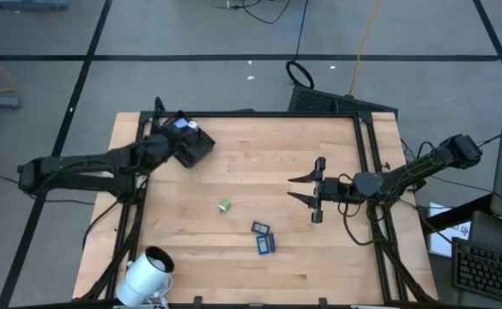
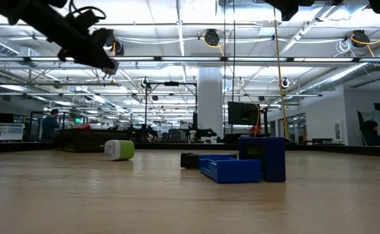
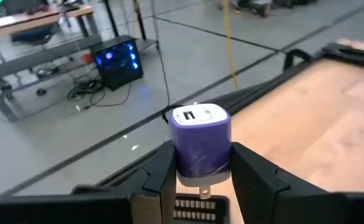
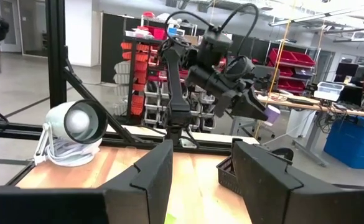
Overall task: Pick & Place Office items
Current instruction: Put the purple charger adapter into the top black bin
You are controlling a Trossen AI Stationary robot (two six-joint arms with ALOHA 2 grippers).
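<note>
The left end effector (image 3: 200,186) is gripping a purple-and-white charger (image 3: 200,140), holding it above the black tray (image 1: 192,148) at the worktop's (image 1: 259,154) far left. The right end effector (image 1: 306,189) is hovering partly open and empty, near the blue items (image 1: 264,238) and the green-and-white bit (image 1: 224,206) lying mid-worktop.

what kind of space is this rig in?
Likely an open robotics lab or workshop. The low view shows a long hall with exposed ceiling lights and desks; the right wrist view shows racks of red parts bins; a computer tower sits on the floor.
</note>
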